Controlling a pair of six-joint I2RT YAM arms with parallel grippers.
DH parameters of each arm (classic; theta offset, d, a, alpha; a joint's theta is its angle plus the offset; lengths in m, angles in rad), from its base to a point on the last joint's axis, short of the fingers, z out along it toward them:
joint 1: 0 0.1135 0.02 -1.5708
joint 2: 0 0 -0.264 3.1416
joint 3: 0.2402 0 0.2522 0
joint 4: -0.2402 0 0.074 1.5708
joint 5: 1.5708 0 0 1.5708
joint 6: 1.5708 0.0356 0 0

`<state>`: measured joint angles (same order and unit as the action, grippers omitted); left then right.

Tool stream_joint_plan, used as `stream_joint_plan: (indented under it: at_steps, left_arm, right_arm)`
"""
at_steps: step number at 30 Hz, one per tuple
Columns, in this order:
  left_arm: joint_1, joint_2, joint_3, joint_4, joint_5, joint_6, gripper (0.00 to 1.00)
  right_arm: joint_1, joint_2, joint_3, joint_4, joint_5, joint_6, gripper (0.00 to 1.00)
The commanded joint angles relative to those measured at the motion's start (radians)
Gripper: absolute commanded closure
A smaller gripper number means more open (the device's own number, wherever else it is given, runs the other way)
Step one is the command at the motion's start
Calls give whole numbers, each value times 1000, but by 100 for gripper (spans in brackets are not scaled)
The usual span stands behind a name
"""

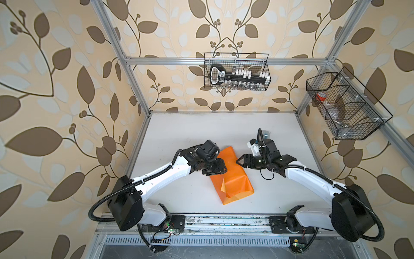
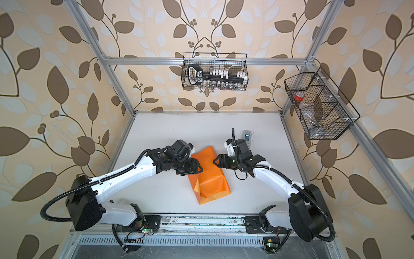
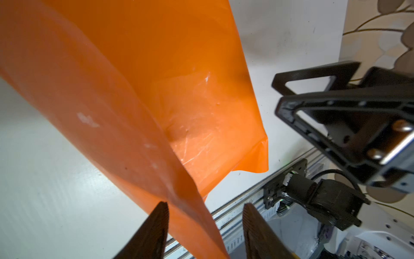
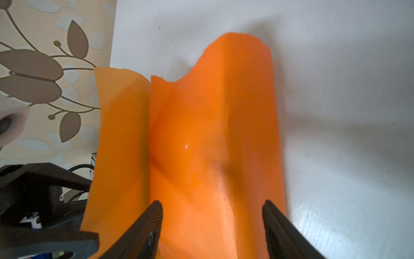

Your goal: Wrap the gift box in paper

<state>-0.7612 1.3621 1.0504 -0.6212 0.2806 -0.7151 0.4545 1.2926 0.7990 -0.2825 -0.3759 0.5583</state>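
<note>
The orange paper [image 1: 233,179] [image 2: 208,177] lies folded over into a long bundle in the middle of the white table. The gift box is hidden. My left gripper [image 1: 221,167] [image 3: 206,204] is at the bundle's left side. Its jaws stand apart, and a loose raised flap of paper [image 3: 156,67] runs between them without being pinched. My right gripper [image 1: 239,162] [image 4: 212,201] is at the bundle's right edge, open, with its fingers either side of a raised flap of the paper.
A small grey tape dispenser [image 2: 246,134] sits on the table behind the right arm. A wire basket [image 1: 237,71] hangs on the back rail and another wire basket [image 1: 345,105] hangs on the right frame. The arm bases stand on the front rail [image 1: 224,220].
</note>
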Motion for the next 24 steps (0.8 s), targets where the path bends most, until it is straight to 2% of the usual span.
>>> stream_joint_plan:
  at_steps: [1,5,13,16,17,19,23,24]
  left_arm:
    - [19,-37,28,-113,-48,28,39]
    - [46,-72,5,-109,9,25,31]
    - [134,-86,-43,-195,-31,47,35]
    - [172,-92,-79,-182,-23,54,41]
    - [175,-93,-85,-171,-19,57,45]
    - [178,-91,-91,-154,-5,57,59]
    - [181,-78,-103,-105,44,54,95]
    - [180,-72,-96,-103,44,58,100]
  right_arm:
    - [3,-13,54,-96,44,-71,31]
    - [-12,20,66,-103,41,-93,31]
    - [-16,115,84,-80,25,-120,32]
    - [-21,139,84,-55,4,-113,33]
    - [-21,144,82,-44,-10,-110,33]
    - [-20,146,76,-27,-29,-100,31]
    - [-2,149,67,-14,-35,-84,33]
    - [5,146,62,-13,-30,-79,34]
